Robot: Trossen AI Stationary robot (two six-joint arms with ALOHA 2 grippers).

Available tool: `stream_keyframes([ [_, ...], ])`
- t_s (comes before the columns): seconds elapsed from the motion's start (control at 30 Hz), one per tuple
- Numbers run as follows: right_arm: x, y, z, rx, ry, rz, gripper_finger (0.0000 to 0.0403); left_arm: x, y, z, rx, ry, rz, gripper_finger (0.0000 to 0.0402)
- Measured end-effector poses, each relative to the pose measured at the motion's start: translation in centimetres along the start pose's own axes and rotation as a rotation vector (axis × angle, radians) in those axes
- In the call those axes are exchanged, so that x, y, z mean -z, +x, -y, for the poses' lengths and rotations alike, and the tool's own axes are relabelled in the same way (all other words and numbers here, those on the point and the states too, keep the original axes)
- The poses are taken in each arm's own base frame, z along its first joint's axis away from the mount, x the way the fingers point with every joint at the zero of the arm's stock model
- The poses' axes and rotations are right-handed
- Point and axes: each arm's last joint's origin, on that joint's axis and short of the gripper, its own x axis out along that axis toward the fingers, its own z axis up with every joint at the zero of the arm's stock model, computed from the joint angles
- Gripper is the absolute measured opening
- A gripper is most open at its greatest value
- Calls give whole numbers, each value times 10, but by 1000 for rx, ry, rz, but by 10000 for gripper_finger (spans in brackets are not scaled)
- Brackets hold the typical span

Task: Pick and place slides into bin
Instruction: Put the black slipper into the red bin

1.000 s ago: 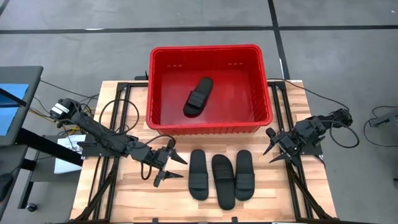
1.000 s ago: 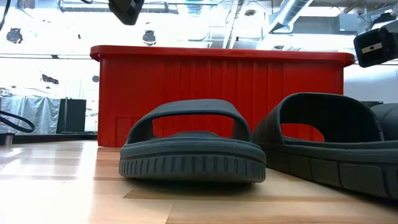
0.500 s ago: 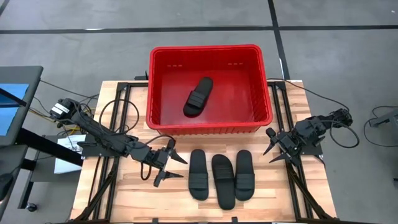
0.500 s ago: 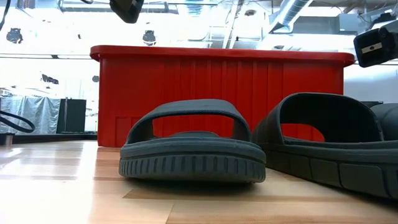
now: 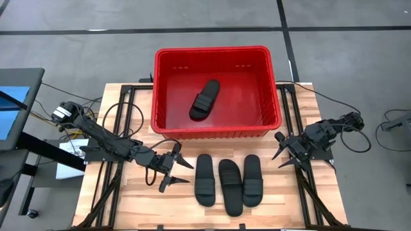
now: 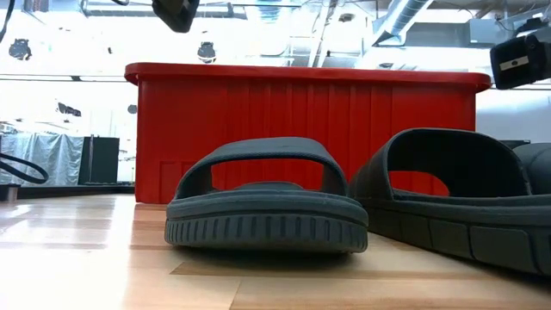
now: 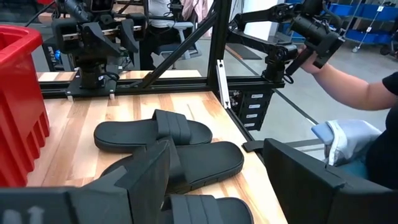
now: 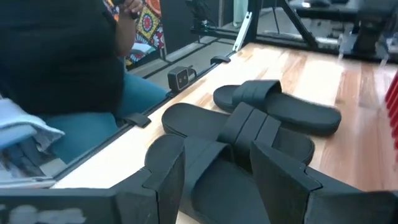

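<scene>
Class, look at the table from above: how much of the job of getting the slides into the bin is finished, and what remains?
Done: one slide lies inside the red bin. In hand: nothing. The left pincer hangs open beside the row of slides, and the right pincer waits open at the table's other side. Left: three slides lie side by side on the table in front of the bin.

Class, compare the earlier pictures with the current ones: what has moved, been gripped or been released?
Nothing visibly changed. One slide stays in the bin, three slides stay on the table, and the left gripper and right gripper wait with jaws open, holding nothing.
</scene>
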Motion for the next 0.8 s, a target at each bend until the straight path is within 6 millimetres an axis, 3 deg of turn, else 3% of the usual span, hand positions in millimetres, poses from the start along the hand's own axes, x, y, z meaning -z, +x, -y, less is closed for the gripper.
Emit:
stream_keyframes([
  [0.37,-2,0,1,18,-79,24,173,1,0,-2,-12,-26,-10,247],
  [0.8,-41,-9,4,105,-145,417,173,1,0,-2,-9,-26,-16,247],
])
